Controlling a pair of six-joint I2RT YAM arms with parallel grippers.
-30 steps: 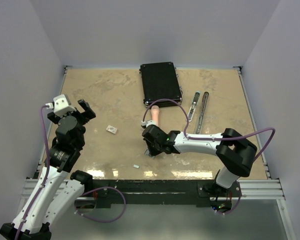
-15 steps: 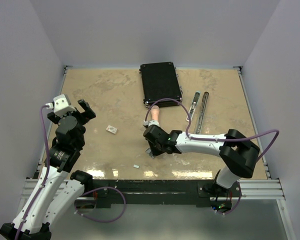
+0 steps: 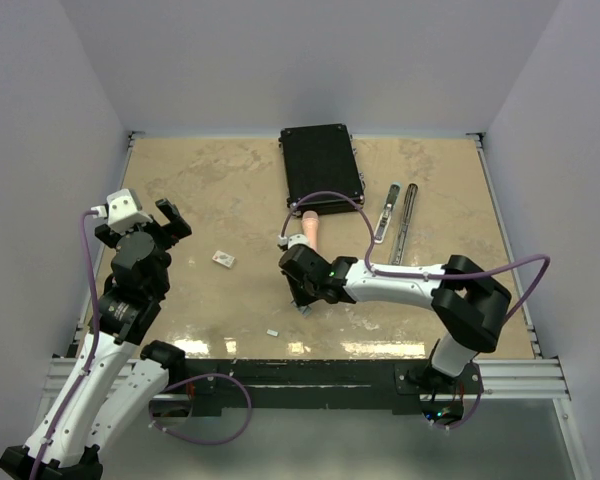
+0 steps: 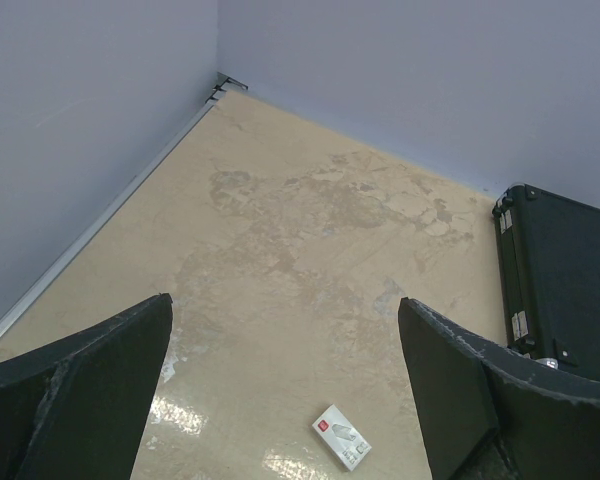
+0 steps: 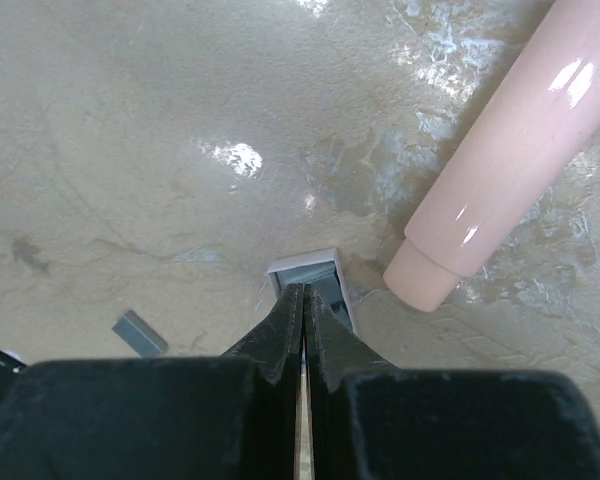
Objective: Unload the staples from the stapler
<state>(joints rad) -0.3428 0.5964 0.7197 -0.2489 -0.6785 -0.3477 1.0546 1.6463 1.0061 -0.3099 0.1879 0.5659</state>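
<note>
Right gripper (image 3: 302,303), top view: jaws together, tips down beside the pink handle (image 3: 310,232), arm stretched low to the left. A staple strip (image 3: 273,331) lies near, long axis left-right. Left gripper (image 3: 140,228) is raised with jaws wide apart. Since the earlier frame the right wrist has shifted slightly left.

Left wrist view: the card (image 4: 341,437) lies on the table (image 4: 310,250).

Right wrist view: the closed tips touch a staple block (image 5: 315,275), long axis pointing away. The strip lies diagonally.

desk (image 3: 210,200): beige, mottled marble pattern. case (image 3: 322,165): black. handle (image 5: 500,150): glossy pale pink. card (image 4: 341,437): white, red marks. staples (image 5: 139,333): silvery-grey. left pincer (image 4: 283,305), right pincer (image 5: 302,300): black. walls (image 3: 310,60): pale lilac-grey.
</note>
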